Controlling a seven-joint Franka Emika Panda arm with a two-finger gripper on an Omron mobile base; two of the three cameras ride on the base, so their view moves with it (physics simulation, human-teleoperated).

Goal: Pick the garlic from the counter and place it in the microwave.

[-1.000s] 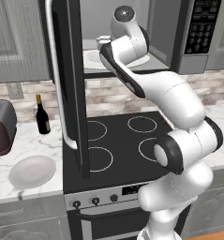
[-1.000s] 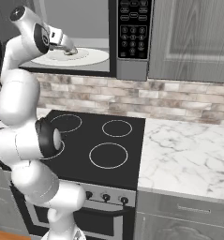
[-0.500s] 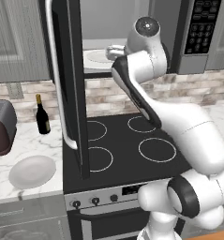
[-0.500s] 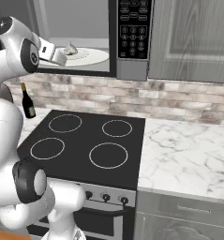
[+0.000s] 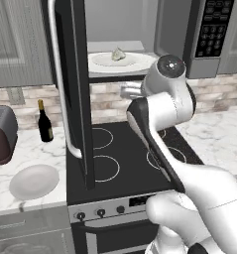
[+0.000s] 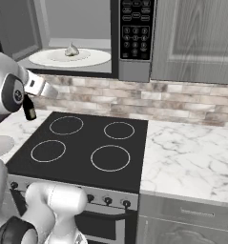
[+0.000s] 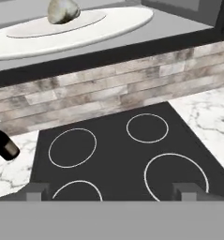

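Garlic (image 5: 118,54) mid-turntable (image 5: 140,64), clear of rim

One garlic (image 5: 118,54) bulb lies on the one white turntable (image 5: 140,62) inside the one microwave (image 5: 189,39), which has one open door (image 5: 78,89) with one long silver handle (image 5: 60,84) and one black keypad panel (image 5: 213,27). Below is one black stovetop (image 6: 82,150) marked with four rings, and a row of knobs along the oven front, three of them countable in the left base view. On the desk (image 6: 191,152) stand one wine bottle (image 5: 44,123), one dark red toaster (image 5: 1,135) and one round white plate (image 5: 34,180). One robot arm (image 5: 169,124) is present, with one hand (image 7: 111,193) showing two finger tips.
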